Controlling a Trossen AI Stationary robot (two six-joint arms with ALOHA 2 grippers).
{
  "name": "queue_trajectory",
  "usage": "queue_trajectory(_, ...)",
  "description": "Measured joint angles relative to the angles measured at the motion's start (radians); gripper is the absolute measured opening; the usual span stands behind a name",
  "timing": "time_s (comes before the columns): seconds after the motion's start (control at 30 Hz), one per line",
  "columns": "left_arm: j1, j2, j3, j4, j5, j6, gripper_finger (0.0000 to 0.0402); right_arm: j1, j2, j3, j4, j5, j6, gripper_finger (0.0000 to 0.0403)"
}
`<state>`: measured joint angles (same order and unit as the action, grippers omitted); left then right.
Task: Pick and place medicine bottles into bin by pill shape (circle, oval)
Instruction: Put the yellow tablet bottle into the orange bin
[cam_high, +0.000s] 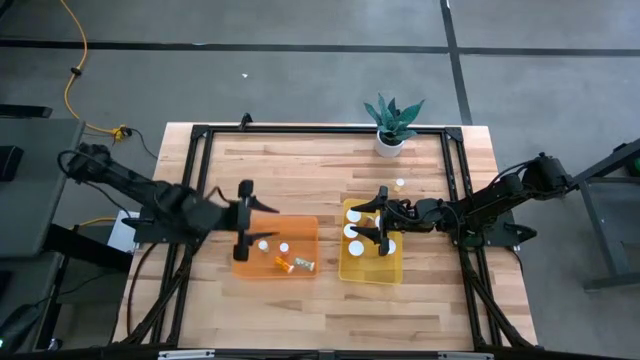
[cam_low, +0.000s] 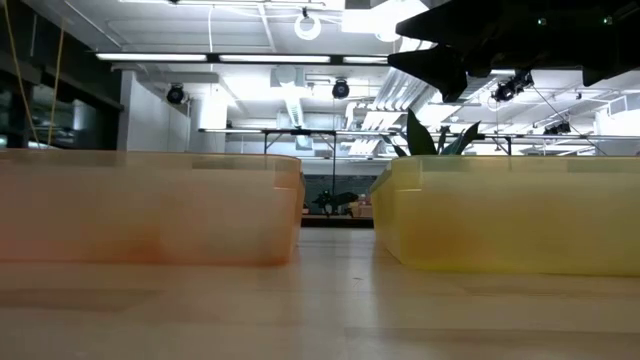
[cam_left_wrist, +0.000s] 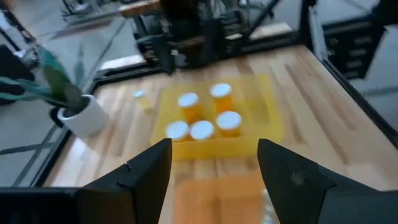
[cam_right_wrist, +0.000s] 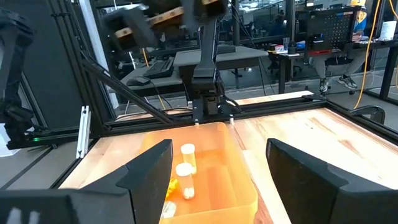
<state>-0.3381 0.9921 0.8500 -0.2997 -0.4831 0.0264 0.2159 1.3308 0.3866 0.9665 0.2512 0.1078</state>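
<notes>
Around the work area lies a grey concrete floor (cam_high: 300, 90) crossed by dark lines, and in the low view a bright workshop with ceiling lamps opens beyond. On it stands the pale butcher-block wooden table (cam_high: 300, 170), edged by a black metal frame (cam_high: 320, 130) along the far side and both flanks; the far half of the boards and the near strip are bare.

Near the table's middle sit two see-through plastic trays just apart, a bare strip of wood between them: an orange tray (cam_high: 300, 232) on the left and a yellow tray (cam_high: 372, 270) on the right.

The left gripper (cam_high: 243, 220) hangs over the orange tray's left edge, its fingers spread wide and holding nothing. The right gripper (cam_high: 378, 222) hangs over the yellow tray, fingers likewise parted and empty.

A white pot with a green spiky plant (cam_high: 391, 125) stands at the far edge.

Five amber white-capped medicine bottles (cam_left_wrist: 202, 118) stand upright in the yellow tray. In the orange tray two bottles (cam_right_wrist: 185, 169) stand and more lie on their sides (cam_high: 292, 264). One lone bottle (cam_high: 400, 184) stands on the table between plant and yellow tray.
</notes>
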Motion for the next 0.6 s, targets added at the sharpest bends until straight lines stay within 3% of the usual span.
queue_trajectory(0.27, 0.164, -0.150, -0.236, 0.295, 0.136, 0.023, 0.0214, 0.000, 0.000, 0.000, 0.000, 0.000, -0.004, 0.0252)
queue_trajectory(0.6, 0.137, -0.330, -0.489, 0.646, 0.123, 0.027, 0.0214, 0.000, 0.000, 0.000, 0.018, 0.002, -0.045, 0.0252)
